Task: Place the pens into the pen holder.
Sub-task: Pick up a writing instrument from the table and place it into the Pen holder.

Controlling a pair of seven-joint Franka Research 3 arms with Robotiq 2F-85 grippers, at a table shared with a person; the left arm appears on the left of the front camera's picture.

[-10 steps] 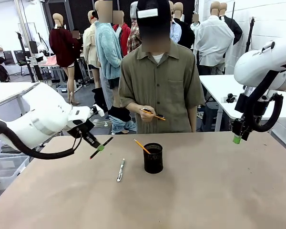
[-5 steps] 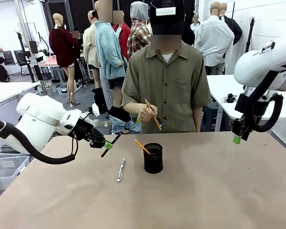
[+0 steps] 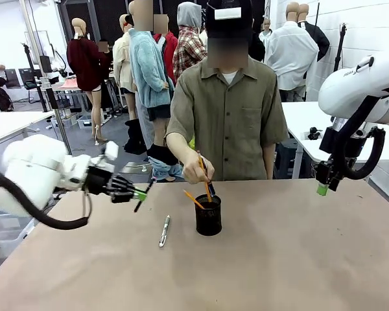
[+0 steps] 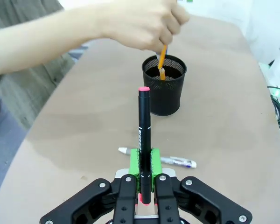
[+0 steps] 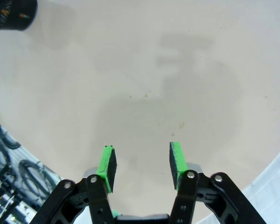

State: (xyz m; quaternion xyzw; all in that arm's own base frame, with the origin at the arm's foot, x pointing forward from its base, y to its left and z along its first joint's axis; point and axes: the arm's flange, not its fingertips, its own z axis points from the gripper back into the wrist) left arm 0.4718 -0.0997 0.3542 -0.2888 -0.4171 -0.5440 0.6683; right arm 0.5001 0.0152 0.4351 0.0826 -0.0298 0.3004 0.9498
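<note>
left gripper (image 4: 144, 164) clenched the pen (image 4: 143, 119); best to approach the holder (image 4: 166, 100) once the hand (image 4: 141, 23) cleared. right gripper (image 5: 142, 163) gaped, empty.

Pen holder (image 5: 14, 16) cut by frame corner; silver pen (image 4: 177, 161) middle hidden behind left claw (image 4: 145, 161).

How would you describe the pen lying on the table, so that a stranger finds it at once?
On the brown table, find the black mesh pen holder near the middle. Beside it, on the robot's left, a silver-white pen lies flat on the tabletop. Unlike the dark pen clamped in the fingers of the left gripper and the orange pencils at the holder, nothing holds it.
</note>
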